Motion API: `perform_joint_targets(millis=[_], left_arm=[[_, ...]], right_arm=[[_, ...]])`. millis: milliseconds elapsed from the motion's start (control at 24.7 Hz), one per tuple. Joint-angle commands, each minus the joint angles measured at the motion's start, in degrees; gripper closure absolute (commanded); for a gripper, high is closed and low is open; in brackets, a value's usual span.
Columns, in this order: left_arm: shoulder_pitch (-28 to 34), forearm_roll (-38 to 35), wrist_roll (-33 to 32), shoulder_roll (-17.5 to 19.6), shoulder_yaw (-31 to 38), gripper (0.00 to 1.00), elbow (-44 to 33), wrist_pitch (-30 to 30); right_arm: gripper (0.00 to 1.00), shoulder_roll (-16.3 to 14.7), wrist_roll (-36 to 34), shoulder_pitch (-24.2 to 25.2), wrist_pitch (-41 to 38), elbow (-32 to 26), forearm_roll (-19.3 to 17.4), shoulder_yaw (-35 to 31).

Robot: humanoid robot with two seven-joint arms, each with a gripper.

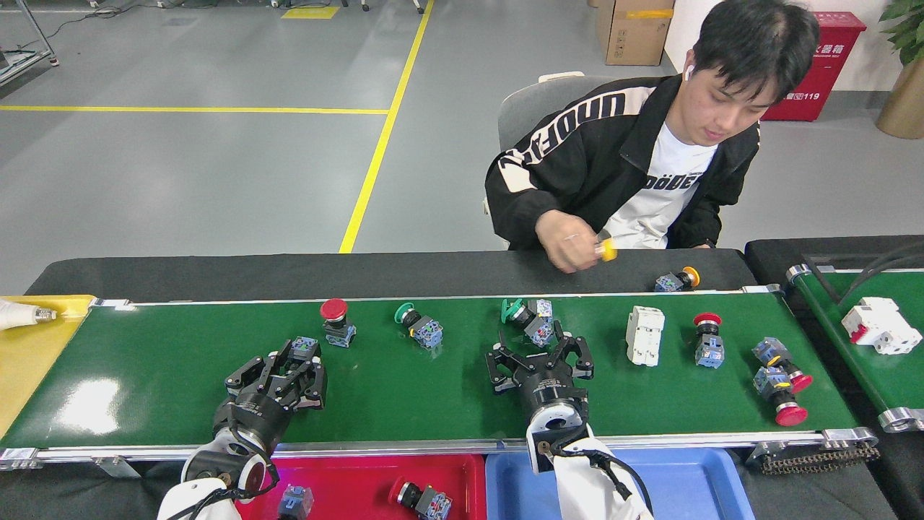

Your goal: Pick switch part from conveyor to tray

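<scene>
below, red tray (346, 484) holding two switch parts (422, 498), blue tray (686, 484) bare, left gripper's fingers closed on a switch part, right gripper's apart over conveyor (433, 390)

grey floor (216, 180), yellow lines (375, 155)

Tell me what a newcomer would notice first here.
The long green conveyor dotted with push-button switch parts stands out, with the left gripper down over a switch part and the right gripper just short of a green-capped switch part. Behind the belt, a seated person's hand holds something yellow-tipped.
</scene>
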Motion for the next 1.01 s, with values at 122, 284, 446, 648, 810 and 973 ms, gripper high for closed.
perform_joint_targets(millis=[122, 284, 446, 648, 810, 973], left_arm=[[10.24, 3.96, -0.05, 0.01, 0.02, 0.97, -15.79, -4.23], [26.14, 8.26, 0.04, 0.71, 2.65, 0.96, -30.46, -9.85], [31.78, 9.14, 1.18, 0.71, 3.97, 0.90, -30.99, -13.45], [32.13, 9.14, 1.44, 1.24, 3.97, 0.00, -30.99, -14.86], [32.22, 9.40, 1.53, 0.36, 6.26, 0.00, -30.99, -13.98], [31.34, 10.28, 1.09, -2.80, 13.55, 0.00, -30.99, -5.63]], right_arm=[[0.82, 0.14, -1.36, -1.59, -2.58, 0.19, -0.71, 1.60], [0.83, -0.48, -1.36, -1.42, -2.66, -1.04, -0.80, 1.60], [0.83, -2.41, -0.66, 3.16, -5.74, -12.29, -0.71, 1.51], [0.82, -7.94, 1.89, 15.89, -14.00, -32.67, -0.45, 2.83], [0.58, -9.26, 4.53, 27.33, -26.13, -41.12, -0.27, 3.97], [0.01, -6.36, 7.69, 28.29, -25.43, -40.68, -0.27, 3.89]])
